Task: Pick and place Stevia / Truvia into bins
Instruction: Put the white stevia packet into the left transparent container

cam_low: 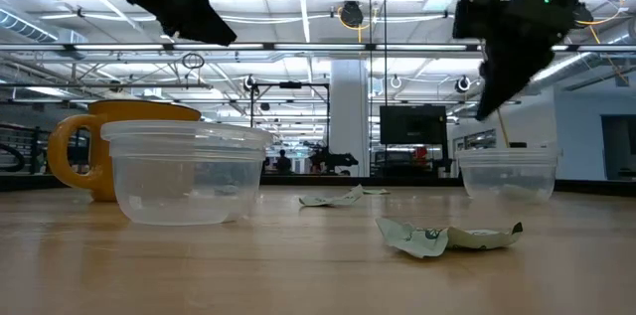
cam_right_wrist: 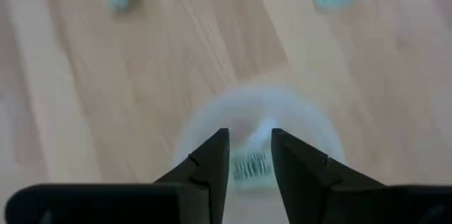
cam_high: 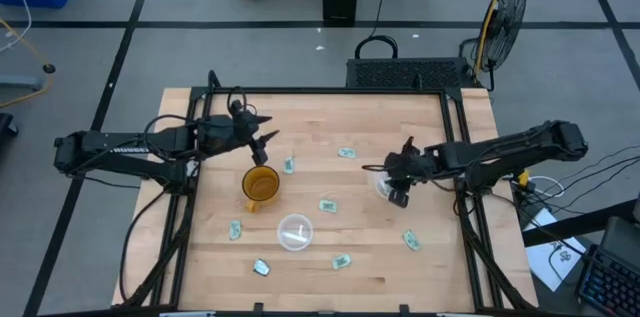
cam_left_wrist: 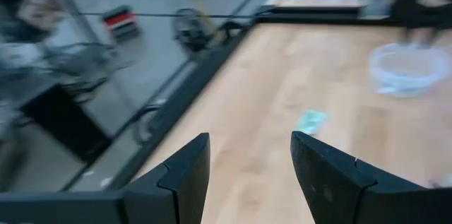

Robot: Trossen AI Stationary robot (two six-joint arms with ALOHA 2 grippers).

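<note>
The right hand (cam_right_wrist: 248,155) hangs over the right cup (cam_high: 386,185), fingers slightly spread, a sachet (cam_right_wrist: 248,167) seemingly lying in the cup below; probably just dropped; next, reach a loose sachet (cam_high: 411,240) on the table (cam_high: 330,117); left hand (cam_left_wrist: 248,167) waits spread.

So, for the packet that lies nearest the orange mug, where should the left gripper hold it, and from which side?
Come straight down from above. That sachet lies flat on the table, just right of the mug, so only its thin edges can be pinched. Probably close the fingers across its narrower width. The left gripper is open, above the table behind it.
</note>
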